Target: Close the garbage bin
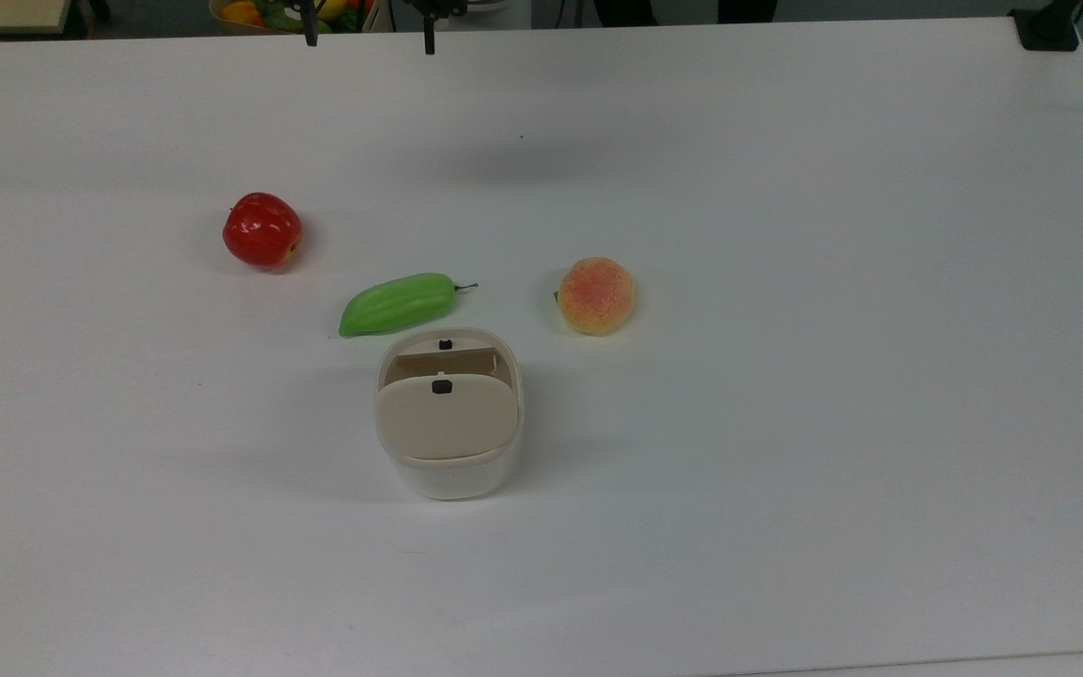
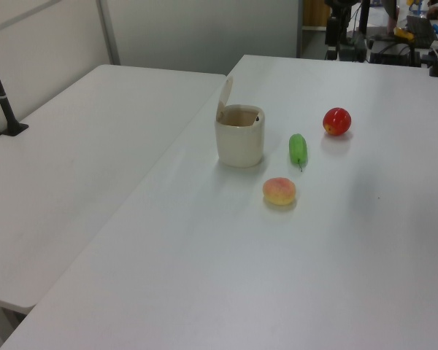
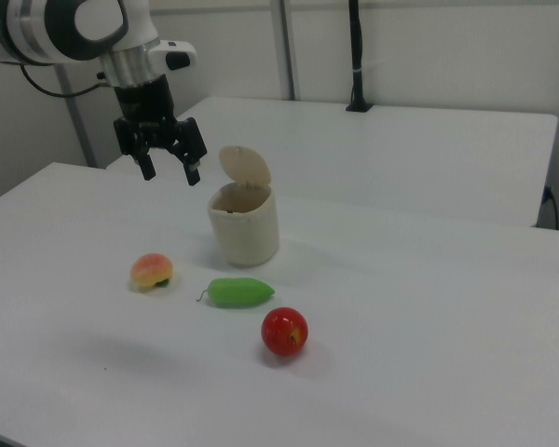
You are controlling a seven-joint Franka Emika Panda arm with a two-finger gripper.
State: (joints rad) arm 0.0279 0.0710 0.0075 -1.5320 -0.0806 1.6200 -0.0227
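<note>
Garbage bin (image 1: 448, 442): we see it standing upright near the middle of the white tabletop (image 1: 833, 376), a cream tub that nothing holds.
Lid (image 3: 245, 168): it stands raised on its hinge in the right view, tilted back from the mouth, so the bin is open and the task is not yet done. We judge the hinge sits on the side away from the fruits, since the lid rises from that edge.
Button (image 1: 442, 386): a small black square on the lid, with a matching black catch on the rim opposite, which we take as the latch point.
Claw (image 3: 169, 172): it hangs in the air with fingers spread and nothing between them, to the right view's left of the lid and apart from it. We judge this a ready stance for pushing the lid down.
Fruits: a green vegetable (image 1: 398, 305) lies just beside the bin, a peach (image 1: 596, 295) near it, a red apple (image 1: 262, 230) farther off. None blocks the lid's swing, as far as we can judge.
</note>
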